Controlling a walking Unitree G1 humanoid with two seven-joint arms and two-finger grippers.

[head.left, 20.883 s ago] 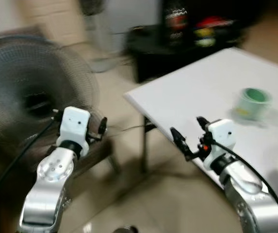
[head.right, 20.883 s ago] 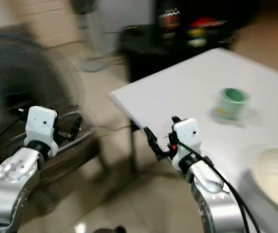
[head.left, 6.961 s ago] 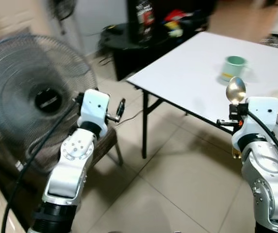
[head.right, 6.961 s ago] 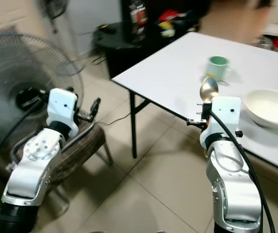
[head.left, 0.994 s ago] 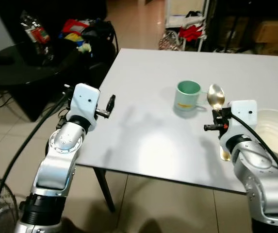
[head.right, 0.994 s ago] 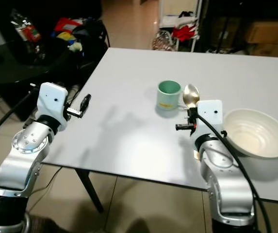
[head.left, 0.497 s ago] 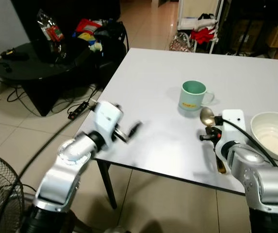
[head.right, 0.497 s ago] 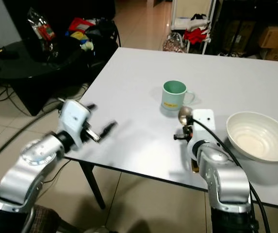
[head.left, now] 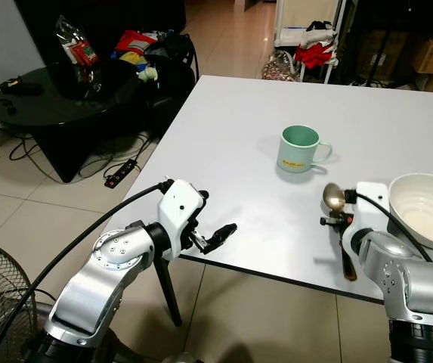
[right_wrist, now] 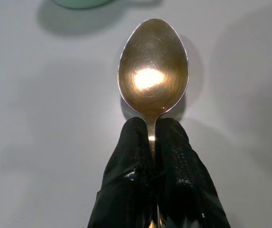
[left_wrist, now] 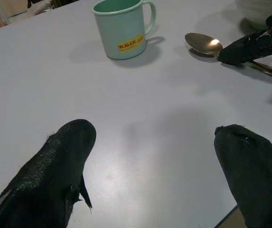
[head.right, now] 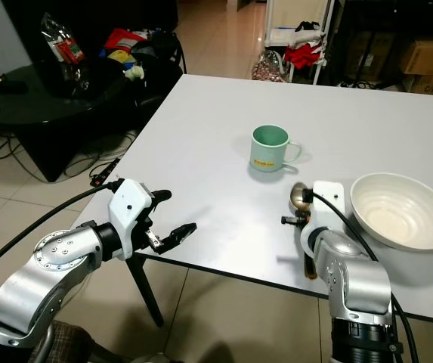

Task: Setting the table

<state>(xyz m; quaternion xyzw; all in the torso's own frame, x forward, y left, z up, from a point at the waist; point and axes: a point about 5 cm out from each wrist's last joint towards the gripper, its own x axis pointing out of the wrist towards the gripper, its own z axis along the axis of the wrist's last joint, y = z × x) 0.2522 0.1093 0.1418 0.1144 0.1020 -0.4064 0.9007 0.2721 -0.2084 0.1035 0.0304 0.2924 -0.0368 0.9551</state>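
White table (head.left: 224, 128) already has a mint-green mug (head.left: 299, 149) and white bowl (head.left: 426, 209) out. Right gripper (right_wrist: 154, 147) pinches a gold metal spoon (head.left: 332, 197) beside the bowl, probably touching down; release remains. Left gripper (head.left: 218, 234) hovers spread apart at the near edge.

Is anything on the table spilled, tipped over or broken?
Nothing stands out. The mug stands upright, the bowl sits upright beside the spoon, which the right gripper pinches by its neck. No spill is visible.
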